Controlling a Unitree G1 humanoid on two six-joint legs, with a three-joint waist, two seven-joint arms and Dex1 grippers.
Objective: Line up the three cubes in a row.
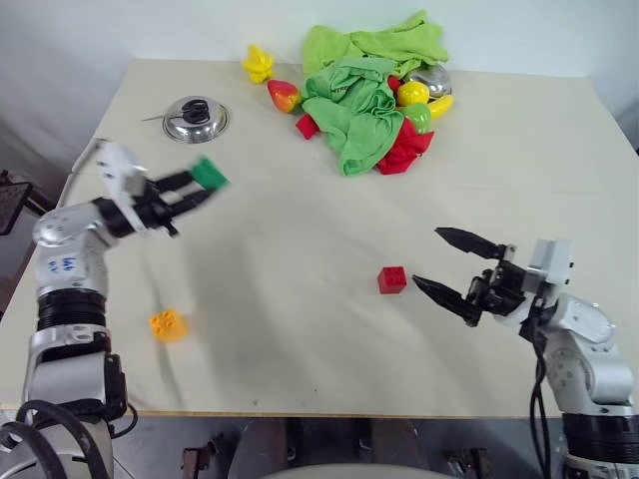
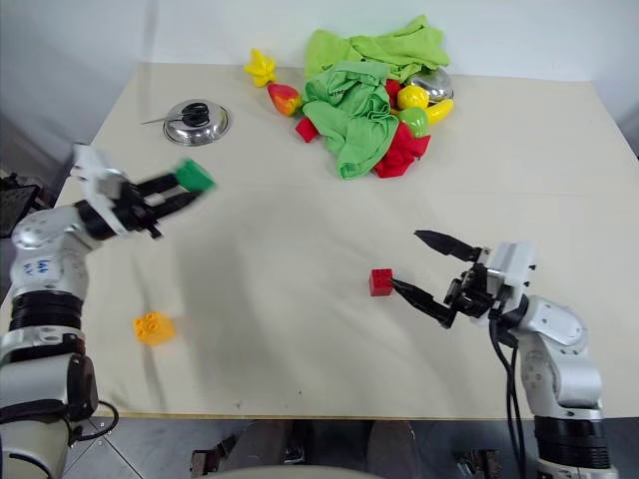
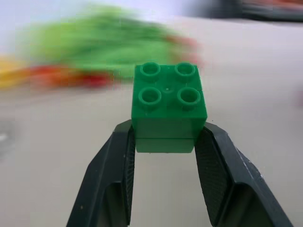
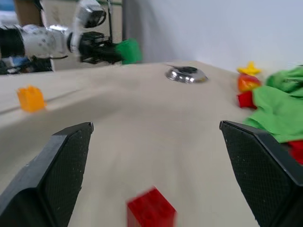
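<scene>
Orange brick [image 1: 168, 324] nearest, sitting alone on table [image 1: 300, 349] close to front edge, left side. Red brick [image 1: 391, 279] further in, just beside right gripper [image 1: 449, 265]; fingers spread wide, holding nothing, lower fingertip [image 1: 419, 284] well above brick. Green brick [image 1: 209, 173] up in the air, clamped between closed fingers of left gripper [image 1: 200, 185], held low on its sides with studs showing. Three bricks well apart, no row yet. Risks: shallow grip on green, could slip or twist during swing; right fingertip could nudge red off line. Far back: pot lid [image 1: 196, 119], plus green cloth [image 1: 354, 100] heaped over toy fruit [image 1: 411, 95], clear of work area.
</scene>
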